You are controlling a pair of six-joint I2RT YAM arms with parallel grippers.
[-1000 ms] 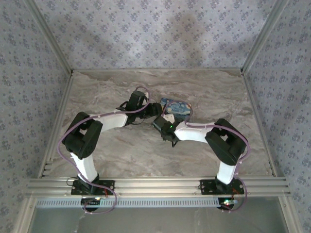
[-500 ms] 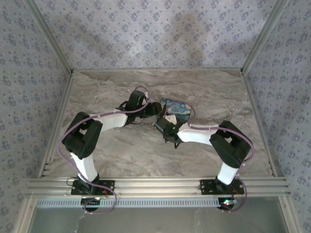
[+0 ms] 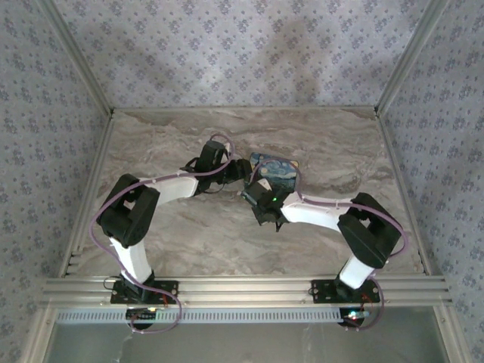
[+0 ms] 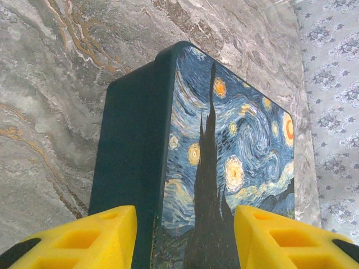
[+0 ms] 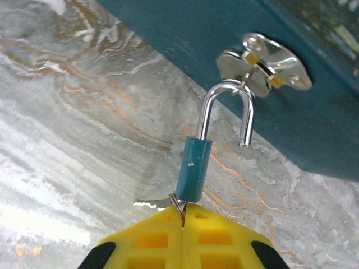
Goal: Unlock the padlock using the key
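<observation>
Right wrist: one padlock (image 5: 194,168), one key (image 5: 178,203), one box (image 5: 235,28).

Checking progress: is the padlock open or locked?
Open. The padlock has one shackle leg hanging free of its blue body.

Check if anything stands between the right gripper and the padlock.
Nothing visible does. The right gripper is shut on a thin metal piece, apparently the key, which meets the bottom of the padlock, hanging from the hasp on the box.
</observation>
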